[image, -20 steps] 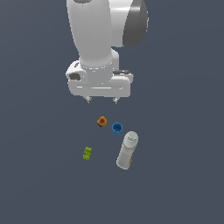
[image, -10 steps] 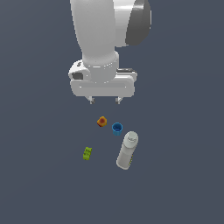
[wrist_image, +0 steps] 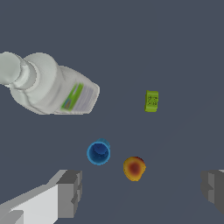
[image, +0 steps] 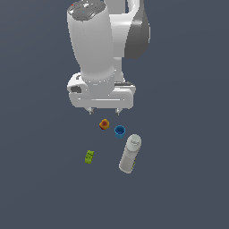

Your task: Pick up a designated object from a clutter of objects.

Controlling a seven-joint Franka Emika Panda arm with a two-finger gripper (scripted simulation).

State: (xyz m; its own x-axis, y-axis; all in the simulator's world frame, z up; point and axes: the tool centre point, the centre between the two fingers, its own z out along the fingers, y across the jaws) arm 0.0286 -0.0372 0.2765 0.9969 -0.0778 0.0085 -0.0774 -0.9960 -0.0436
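My arm [image: 105, 49] is the biggest thing in the ext. view, white w/ a dark grey panel, hanging over the clutter. My claw [image: 104, 110] sits below it: ext. view gives only two short fingertips poking under the white hand body. Wrist view shows the fingers [wrist_image: 70, 192] properly, set wide apart at either edge of the pic, nothing between them, holding nothing.

Next biggest is the white-grey bottle [image: 130, 154], standing upright on the dark floor [image: 188, 179]. Wrist view adds what the ext. view can't resolve: a green and grey label on its body [wrist_image: 50, 87].

Blue cup [image: 120, 131] stands upright just beside the bottle; wrist view looks straight down its open mouth [wrist_image: 98, 152]. Orange cube [image: 104, 124], the one I want, is near the cup, apart from it; both views show its dark reddish spot [wrist_image: 134, 168].

Smallest: lime-green brick [image: 89, 156], off to the ext. view's left of the bottle, well apart from the rest, not under my claw. Wrist view shows its top face [wrist_image: 151, 101], studs too blurry to count.
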